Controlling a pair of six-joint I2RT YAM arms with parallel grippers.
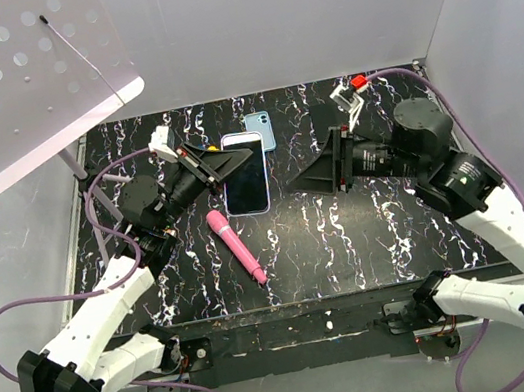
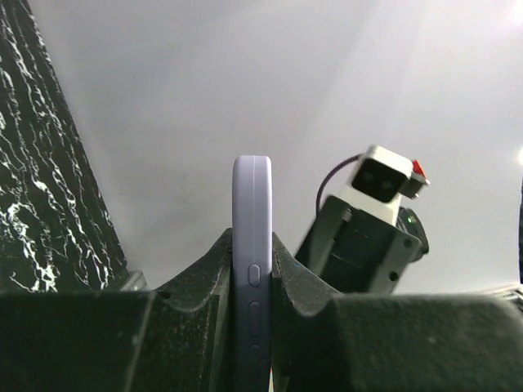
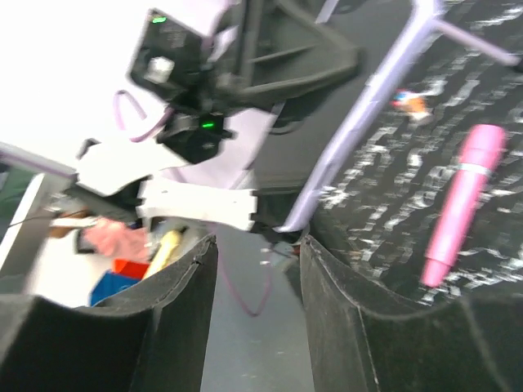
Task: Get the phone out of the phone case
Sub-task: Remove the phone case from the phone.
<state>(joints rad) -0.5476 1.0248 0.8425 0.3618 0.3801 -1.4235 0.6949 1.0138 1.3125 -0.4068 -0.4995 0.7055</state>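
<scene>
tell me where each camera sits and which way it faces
top external: above and behind the bases, looking down on the table; left arm and right arm show
left wrist: on the left arm, facing the right arm; left gripper shut on the phone, seen edge-on
right wrist: on the right arm, facing the left arm; right gripper open, empty
shared: phone in all three; pink pen in top and right wrist

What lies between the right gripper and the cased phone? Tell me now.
Nothing: the top view shows only bare marbled tabletop between right gripper and cased phone.
</scene>
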